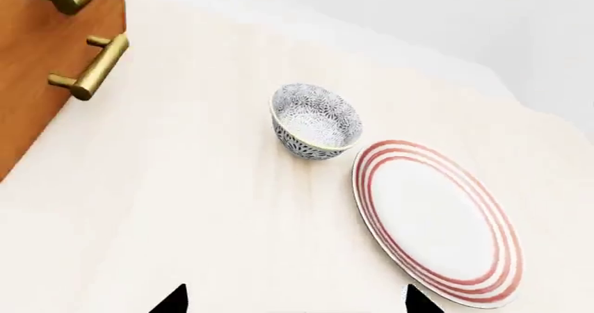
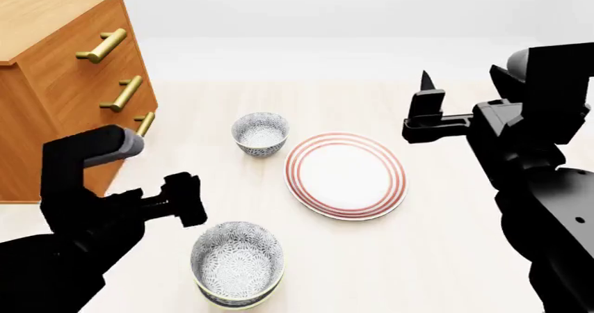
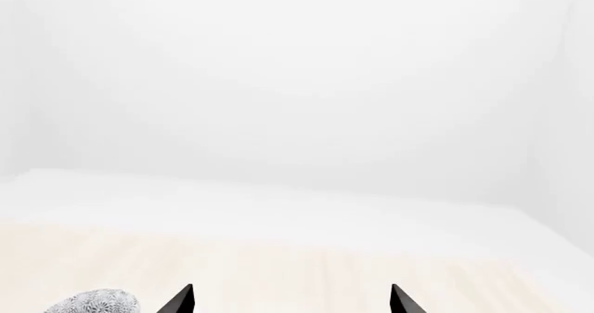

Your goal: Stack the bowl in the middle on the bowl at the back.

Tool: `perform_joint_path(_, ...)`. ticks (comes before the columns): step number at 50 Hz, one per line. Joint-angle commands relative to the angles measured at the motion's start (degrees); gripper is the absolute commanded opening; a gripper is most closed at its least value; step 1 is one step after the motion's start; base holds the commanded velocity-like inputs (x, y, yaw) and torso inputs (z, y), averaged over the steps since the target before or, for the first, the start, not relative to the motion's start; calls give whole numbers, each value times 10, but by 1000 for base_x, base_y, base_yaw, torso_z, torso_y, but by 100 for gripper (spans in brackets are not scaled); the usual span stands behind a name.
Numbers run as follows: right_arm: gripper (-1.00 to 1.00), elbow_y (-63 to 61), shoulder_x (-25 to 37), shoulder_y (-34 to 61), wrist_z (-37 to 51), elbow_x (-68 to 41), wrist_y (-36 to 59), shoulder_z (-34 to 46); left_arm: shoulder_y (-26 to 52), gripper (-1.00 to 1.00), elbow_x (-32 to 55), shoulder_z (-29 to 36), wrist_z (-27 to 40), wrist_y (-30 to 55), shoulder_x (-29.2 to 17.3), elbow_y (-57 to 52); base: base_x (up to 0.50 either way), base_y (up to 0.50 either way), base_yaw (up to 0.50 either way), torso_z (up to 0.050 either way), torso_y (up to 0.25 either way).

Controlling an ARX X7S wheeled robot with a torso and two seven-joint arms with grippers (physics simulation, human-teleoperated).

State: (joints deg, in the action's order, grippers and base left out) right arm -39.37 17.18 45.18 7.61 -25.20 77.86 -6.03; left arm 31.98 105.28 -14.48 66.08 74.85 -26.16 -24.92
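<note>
Head view alone shows stacked bowls [image 2: 238, 264], near edge.

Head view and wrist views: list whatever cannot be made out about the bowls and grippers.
- Near bowl: the head view looks down into it, so whether the greenish rim below it belongs to a second bowl is unclear.
- Bowl sliver: cropped by the right wrist view's edge. Which bowl it is cannot be told.
- Left gripper: only two tips show in the left wrist view, and its own body hides them in the head view.
</note>
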Motion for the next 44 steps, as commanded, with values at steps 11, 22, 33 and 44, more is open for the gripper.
perform_joint_path(11,100,-22,123,107,520,-680,101,-104,208,100,-300,33,-183,-5,-54,-96,0,0,0,0,0)
perform_joint_path(22,100,-44,249,135,733,-919,-33,-45,229,100,-248,2,-137,6,-78,-110,0,0,0,0,0)
perform_joint_path(33,100,-90,309,121,786,-987,-102,-57,212,100,-290,-18,-208,-30,-117,-162,0,0,0,0,0)
perform_joint_path(44,100,-110,326,98,785,-991,-126,-73,217,100,-256,-36,-181,-24,-135,-165,0,0,0,0,0)
